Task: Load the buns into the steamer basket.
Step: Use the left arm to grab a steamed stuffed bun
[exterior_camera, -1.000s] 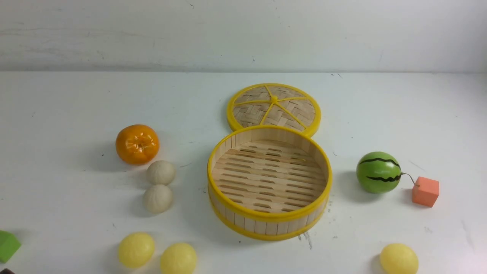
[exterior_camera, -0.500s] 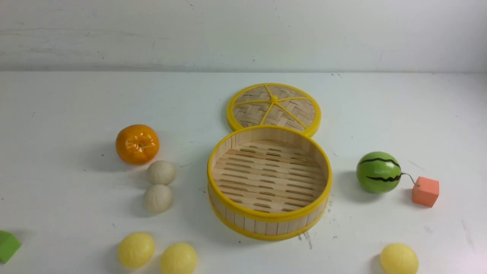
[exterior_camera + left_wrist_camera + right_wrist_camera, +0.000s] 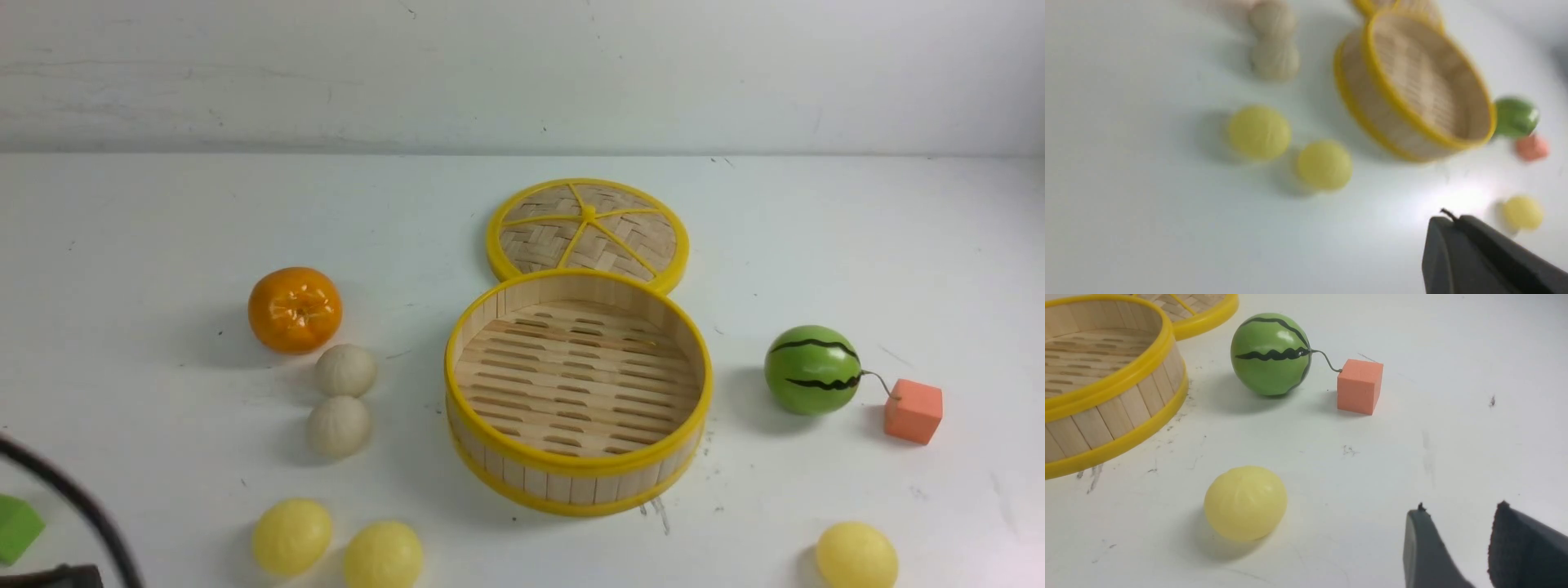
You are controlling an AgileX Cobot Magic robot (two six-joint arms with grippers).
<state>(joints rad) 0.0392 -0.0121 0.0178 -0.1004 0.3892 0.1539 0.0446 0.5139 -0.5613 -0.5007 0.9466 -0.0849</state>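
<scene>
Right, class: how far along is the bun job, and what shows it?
Nothing looks done: the steamer basket holds no buns. Nothing is in hand: the left fingers are shut on nothing, the right fingers open. Left to do: two cream pleated buns and three yellow buns, all on the table.

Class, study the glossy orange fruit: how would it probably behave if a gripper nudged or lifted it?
The orange fruit looks rounded but slightly squat, so a nudge might roll it, perhaps unevenly. Its bright highlights suggest a smooth skin that could slip in a loose grip. It shows no sag or dents, so it would probably keep its shape when squeezed.
</scene>
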